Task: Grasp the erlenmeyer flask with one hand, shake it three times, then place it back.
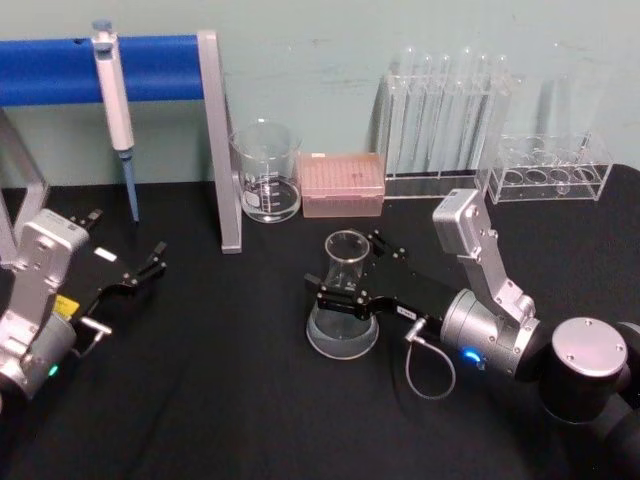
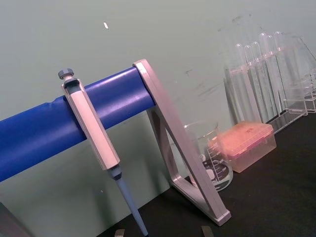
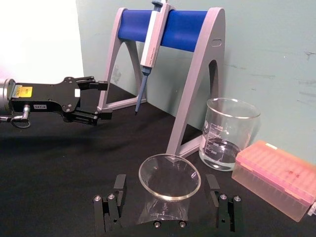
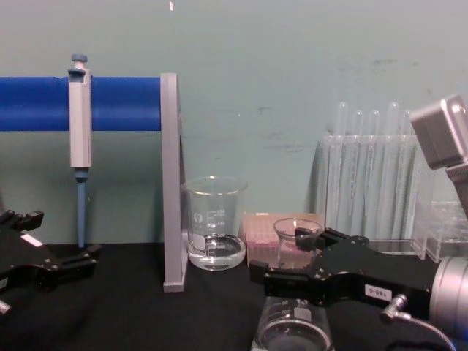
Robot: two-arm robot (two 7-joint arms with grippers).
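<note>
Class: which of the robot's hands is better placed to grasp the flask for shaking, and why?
Right. The right hand is open, with a finger on each side of the flask; the left hand lies far off, near the pipette stand.

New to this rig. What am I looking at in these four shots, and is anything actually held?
This is a two-armed robot working at a black table. One picture looks down from its head, one looks forward from its chest, and one comes from each wrist. The right gripper has its jaws open on either side of the neck of the erlenmeyer flask. The flask stands on the table with a little clear liquid in it, so nothing is held yet. The left gripper sits idle and open at the left. Behind are a glass beaker, a pink tip box, test tubes in a clear rack, and a pipette hanging on a blue-barred stand.
</note>
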